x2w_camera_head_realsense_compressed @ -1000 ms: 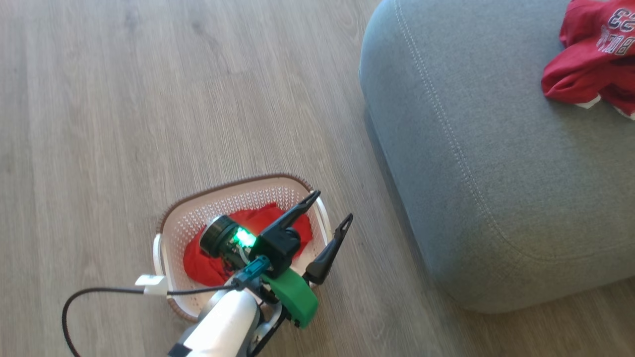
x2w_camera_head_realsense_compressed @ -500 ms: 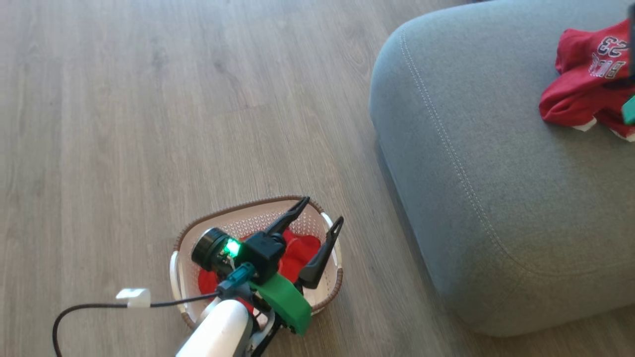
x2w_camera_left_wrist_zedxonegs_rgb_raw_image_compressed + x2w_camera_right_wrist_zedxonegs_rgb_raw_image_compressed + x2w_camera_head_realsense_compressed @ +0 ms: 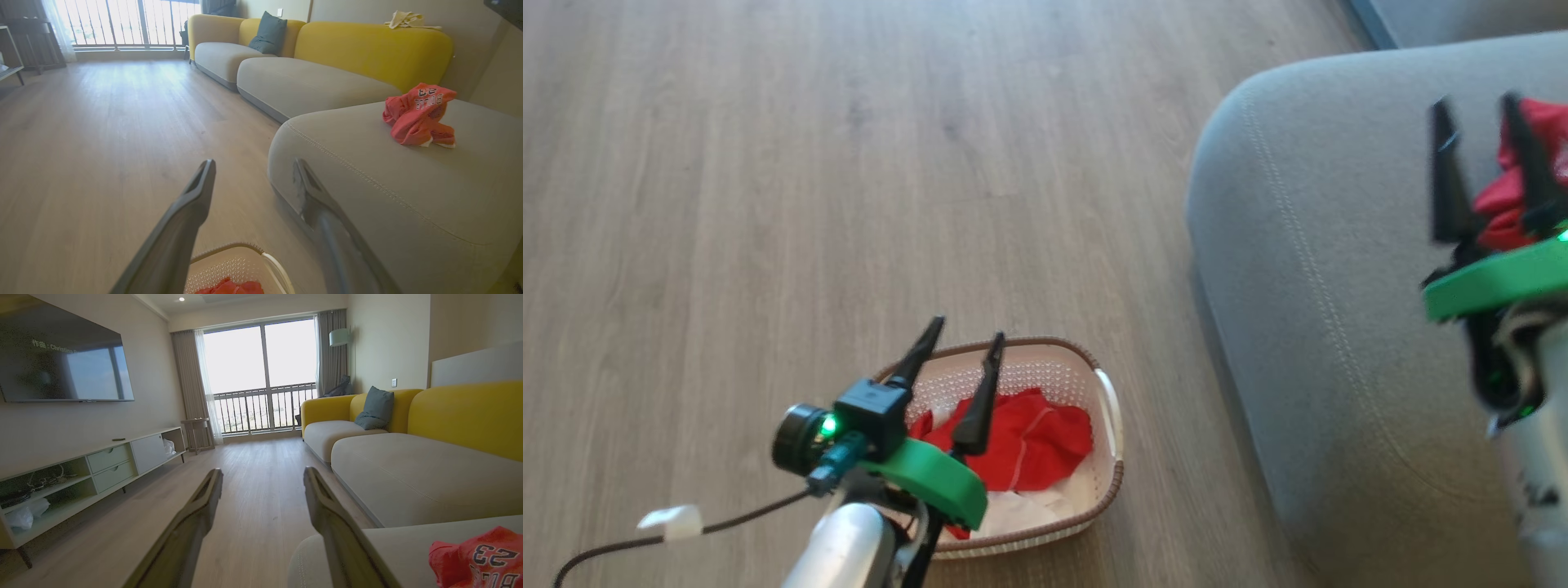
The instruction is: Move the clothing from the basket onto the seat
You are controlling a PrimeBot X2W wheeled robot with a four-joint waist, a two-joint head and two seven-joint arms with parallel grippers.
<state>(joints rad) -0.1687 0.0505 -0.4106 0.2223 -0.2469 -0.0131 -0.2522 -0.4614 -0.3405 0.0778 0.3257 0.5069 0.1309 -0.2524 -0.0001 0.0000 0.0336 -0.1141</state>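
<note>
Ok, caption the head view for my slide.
Open left gripper over the basket of red clothing; one jersey already on the seat.

- Left gripper (image 3: 967, 330): two long black tapered fingers (image 3: 984, 392), green collar (image 3: 927, 482), black lens housing (image 3: 796, 437) with green lamp (image 3: 830, 425) lit.
- Black cable (image 3: 743, 514), white tag (image 3: 670, 523), teal connector (image 3: 829, 472); silver-white forearm (image 3: 841, 547).
- Right gripper (image 3: 1476, 102): matching black prongs (image 3: 1445, 171), green flange (image 3: 1499, 282), pale wrist casing (image 3: 1539, 457).

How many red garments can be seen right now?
2. One printed jersey lies on the grey seat; one plain red garment lies in the basket on the floor. More could be hidden under it.
</note>
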